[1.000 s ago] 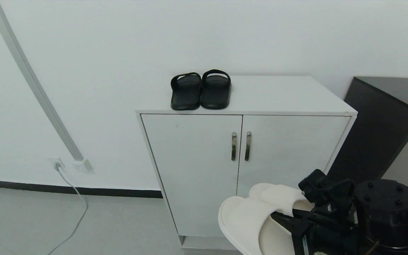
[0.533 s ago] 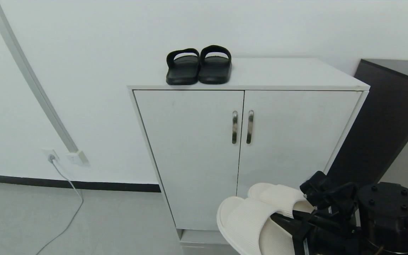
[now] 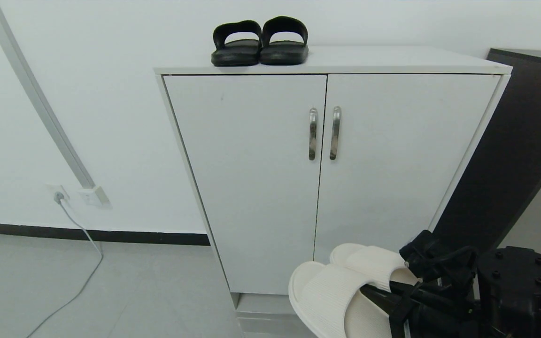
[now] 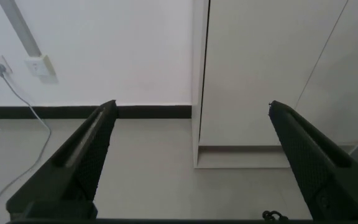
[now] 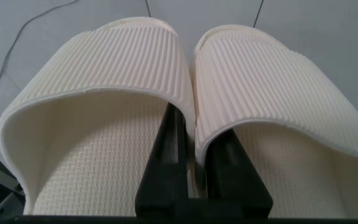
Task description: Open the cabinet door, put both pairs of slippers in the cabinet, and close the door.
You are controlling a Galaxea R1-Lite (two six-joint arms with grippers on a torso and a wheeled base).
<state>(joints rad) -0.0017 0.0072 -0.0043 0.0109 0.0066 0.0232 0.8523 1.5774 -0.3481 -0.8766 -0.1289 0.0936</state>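
- Standing against a white wall, a tall white two-door cabinet (image 3: 251,188) has both doors shut and meeting at the middle.
- A dark, box-shaped piece of furniture (image 3: 510,155) stands just beside the cabinet's right side.
- A pair of cream-white ribbed foam slippers (image 3: 345,281) hangs in the air low in front of the right door, toes pointing toward the cabinet and apart from it.
- The right gripper (image 5: 194,155) holds that pair. One black finger sits inside each slipper, and the two are pressed together on the slippers' inner side walls, pinching them side by side.
- A pair of black rubber slide slippers (image 3: 260,42) rests on the cabinet top, side by side and touching, at the front edge above the left door.
- The left gripper (image 4: 191,107) faces the cabinet's lower left corner from well back, fingers spread wide with nothing between them.
- Two upright metal bar handles (image 3: 313,134) sit close together, one on each door's inner edge.
- A wall socket (image 3: 57,193) left of the cabinet feeds a grey cable (image 3: 82,263) that trails onto the floor.
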